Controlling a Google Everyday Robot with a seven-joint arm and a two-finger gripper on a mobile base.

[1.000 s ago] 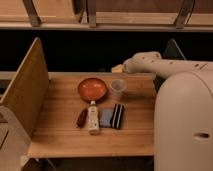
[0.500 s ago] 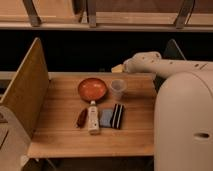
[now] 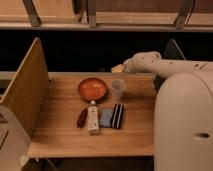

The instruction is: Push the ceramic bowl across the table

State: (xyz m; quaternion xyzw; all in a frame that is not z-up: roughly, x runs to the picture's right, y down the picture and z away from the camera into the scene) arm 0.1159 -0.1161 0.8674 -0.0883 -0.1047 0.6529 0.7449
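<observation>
**Ceramic bowl (image 3: 92, 89) sitting on the desk (image 3: 60, 135), gripper (image 3: 119, 68) waiting behind and to its right**

The ceramic bowl is resting upright on the desk, its orange-red hollow facing up and showing nothing inside. A clear plastic cup (image 3: 118, 88) is standing just to the right of the bowl, near it but with a thin strip of wood showing between them.

The gripper is hanging beyond the bowl and to its right, over the far edge of the desk and just behind the cup. It is not touching the bowl. Whether it is spread or closed cannot be told from this view. The pale arm (image 3: 165, 64) is reaching in from the right of the bowl, and the robot's rounded white body (image 3: 182, 125) is filling the space to the bowl's right and nearer the camera.

Nearer the camera than the bowl, four small things are lying in a row. A white bottle (image 3: 93, 118) is lying lengthwise straight in front of the bowl, with its cap end pointing toward it. A dark red oblong item (image 3: 82, 118) is lying just left of the bottle. A blue-grey packet (image 3: 106, 118) and a dark striped packet (image 3: 118, 115) are lying side by side just right of it.

Well to the left of the bowl, an upright wooden side panel (image 3: 25, 92) is closing off the desk.
</observation>
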